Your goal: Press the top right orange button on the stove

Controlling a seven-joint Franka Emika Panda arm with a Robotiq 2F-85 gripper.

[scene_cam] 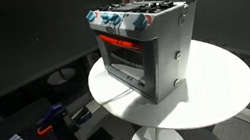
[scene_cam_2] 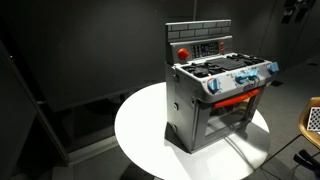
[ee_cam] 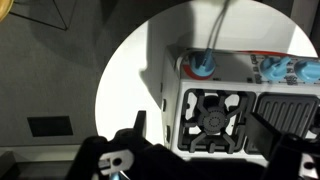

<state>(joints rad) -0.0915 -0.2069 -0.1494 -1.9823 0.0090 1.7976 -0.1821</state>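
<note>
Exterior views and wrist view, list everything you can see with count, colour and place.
round table: one, white, centre of the scene.
toy stove: one, silver-grey, standing on the round table.
knobs: several, blue-white, along the stove's upper front.
oven window: one, dark grey, stove front.
control panel: one, red-trimmed, upright at the stove's back.
floor clutter: count unclear, blue and orange, beside the table.
gripper: one, black, open, above the stove top in the wrist view.
</note>
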